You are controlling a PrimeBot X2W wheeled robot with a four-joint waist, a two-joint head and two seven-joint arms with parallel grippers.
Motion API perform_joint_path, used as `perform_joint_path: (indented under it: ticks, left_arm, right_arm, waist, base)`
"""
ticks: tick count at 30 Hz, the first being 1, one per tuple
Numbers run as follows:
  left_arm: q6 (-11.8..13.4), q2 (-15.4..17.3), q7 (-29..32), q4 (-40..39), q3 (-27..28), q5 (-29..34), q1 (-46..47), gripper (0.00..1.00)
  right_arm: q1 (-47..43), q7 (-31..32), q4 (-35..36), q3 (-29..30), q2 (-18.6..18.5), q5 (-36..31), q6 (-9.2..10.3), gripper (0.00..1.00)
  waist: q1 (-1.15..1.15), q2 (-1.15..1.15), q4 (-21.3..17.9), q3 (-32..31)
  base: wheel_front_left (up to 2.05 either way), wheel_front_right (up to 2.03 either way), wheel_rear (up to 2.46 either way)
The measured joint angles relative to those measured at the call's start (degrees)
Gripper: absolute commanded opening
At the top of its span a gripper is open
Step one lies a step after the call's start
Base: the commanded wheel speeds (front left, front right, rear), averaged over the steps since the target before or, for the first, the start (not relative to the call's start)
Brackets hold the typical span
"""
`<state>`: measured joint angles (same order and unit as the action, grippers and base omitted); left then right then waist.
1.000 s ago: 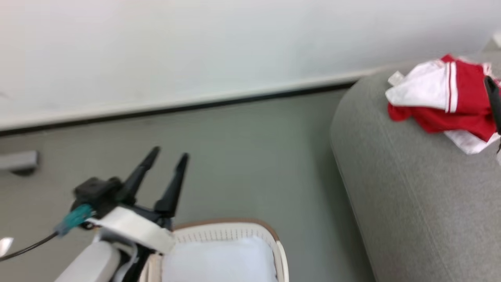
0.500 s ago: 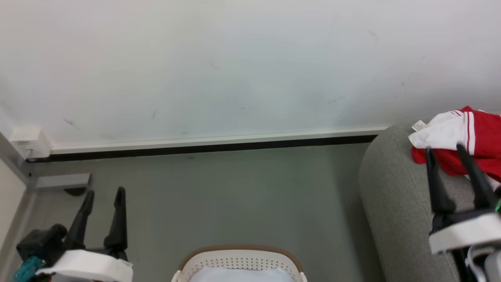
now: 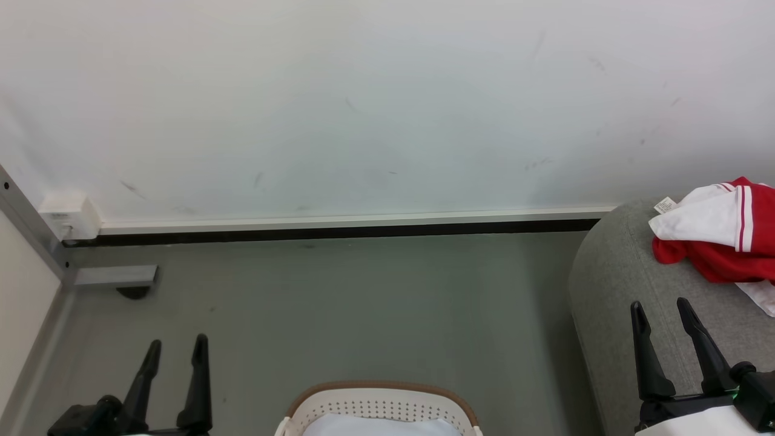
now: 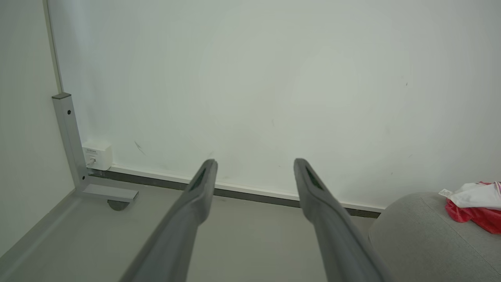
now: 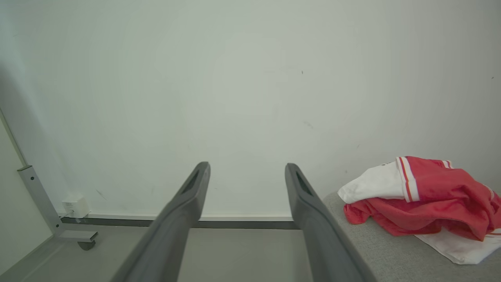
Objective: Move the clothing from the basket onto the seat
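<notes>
The red and white clothing (image 3: 723,239) lies in a heap on the grey seat (image 3: 617,290) at the right edge of the head view; it also shows as clothing (image 5: 422,201) in the right wrist view and clothing (image 4: 475,203) in the left wrist view. The white basket (image 3: 378,409) with a brown rim sits at the bottom centre, a pale sheet inside it. My right gripper (image 3: 661,309) stands open over the seat's near edge, short of the clothing, nothing between its fingers. My left gripper (image 3: 177,346) is open and holds nothing, above the floor left of the basket.
A white wall with a dark baseboard (image 3: 339,231) runs across the back. A grey metal frame leg with a caster (image 3: 115,278) and a white socket box (image 3: 68,215) stand at the left. Grey floor lies between basket and wall.
The head camera has swung and tilted, so the whole picture shifted. The right gripper has drawn back from the clothing toward the seat's near edge. The left gripper has moved to the bottom left.
</notes>
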<state>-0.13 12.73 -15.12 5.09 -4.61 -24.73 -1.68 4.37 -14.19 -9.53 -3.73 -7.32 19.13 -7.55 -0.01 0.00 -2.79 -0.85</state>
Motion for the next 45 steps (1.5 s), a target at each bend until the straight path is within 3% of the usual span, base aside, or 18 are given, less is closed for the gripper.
perform_joint_path:
  ticks: [9,18,30,37,45]
  left_arm:
    - [-3.4,-1.9,0.0,2.9,1.2,2.7,0.7,1.0]
    - [-6.2,-0.2,5.2,11.0,-5.4,3.5,7.8,1.0]
    - [-7.3,3.2,17.3,26.4,-22.9,1.8,20.9,1.0]
    - [-7.4,6.3,19.8,35.8,-32.3,-1.4,28.2,1.0]
    - [-7.4,8.7,22.7,44.1,-39.2,-4.4,35.2,1.0]
  right_arm:
    - [0.3,0.0,-0.2,-0.7,-0.2,-0.6,0.0,1.0]
    - [4.9,0.1,0.3,0.6,-1.8,-2.3,0.0,1.0]
    - [9.8,-0.6,0.8,2.6,0.9,-3.5,0.0,1.0]
    - [13.6,-0.9,2.9,2.9,2.5,-4.1,0.0,1.0]
    - [17.3,-0.9,6.5,3.8,3.8,-4.5,0.0,1.0]
  waist:
    - [0.0,0.0,-0.9,1.0]
    - [0.01,0.0,-4.0,6.9]
    - [0.02,0.0,-10.2,20.0]
    - [0.02,0.0,-13.7,27.9]
    - [0.03,0.0,-17.4,37.4]
  base:
    - [0.0,0.0,0.0]
    - [0.0,0.0,0.0]
    - [0.0,0.0,0.0]
    - [0.0,0.0,0.0]
    - [0.0,0.0,0.0]
